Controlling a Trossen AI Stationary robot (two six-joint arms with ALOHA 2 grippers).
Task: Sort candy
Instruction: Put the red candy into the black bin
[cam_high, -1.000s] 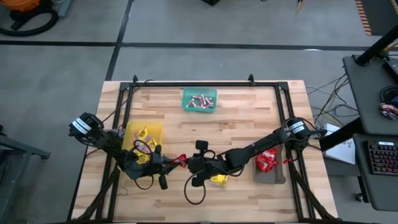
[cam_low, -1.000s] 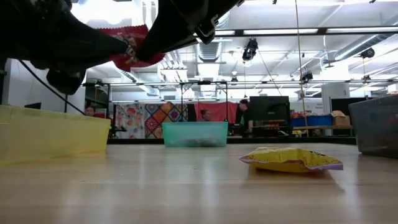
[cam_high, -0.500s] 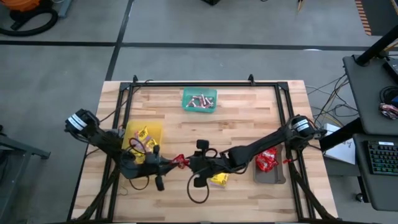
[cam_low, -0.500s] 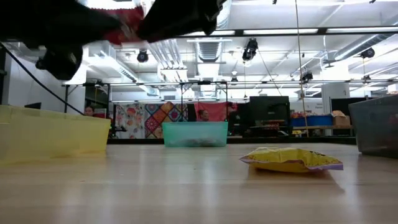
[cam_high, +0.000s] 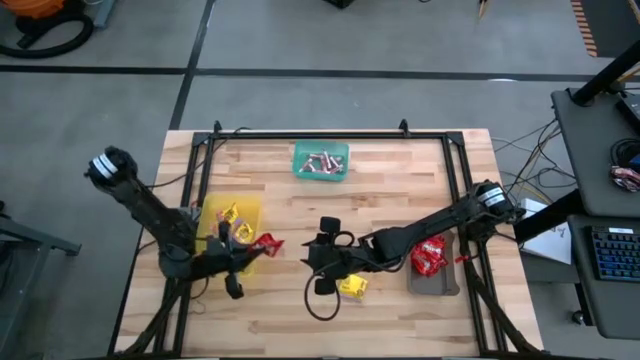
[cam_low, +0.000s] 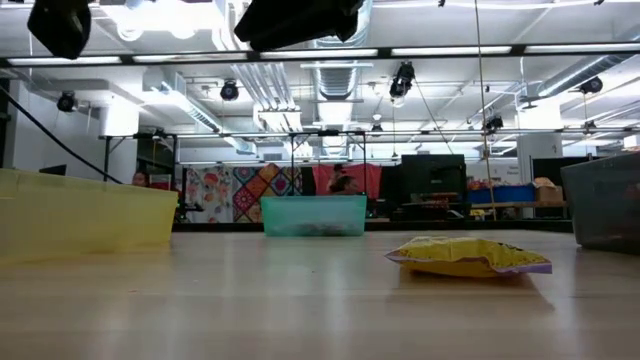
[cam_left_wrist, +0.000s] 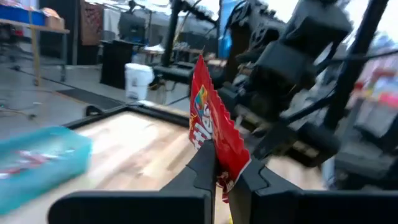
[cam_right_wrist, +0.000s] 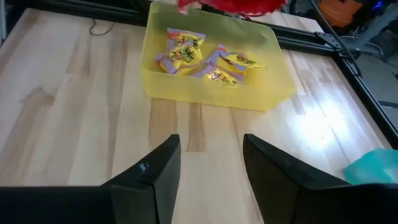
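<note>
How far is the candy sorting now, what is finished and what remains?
Mostly done: yellow packets lie in the yellow tray, rolls in the green tray, red packets in the grey tray. The left gripper holds a red packet by the yellow tray. One yellow packet remains under the open right gripper.
</note>
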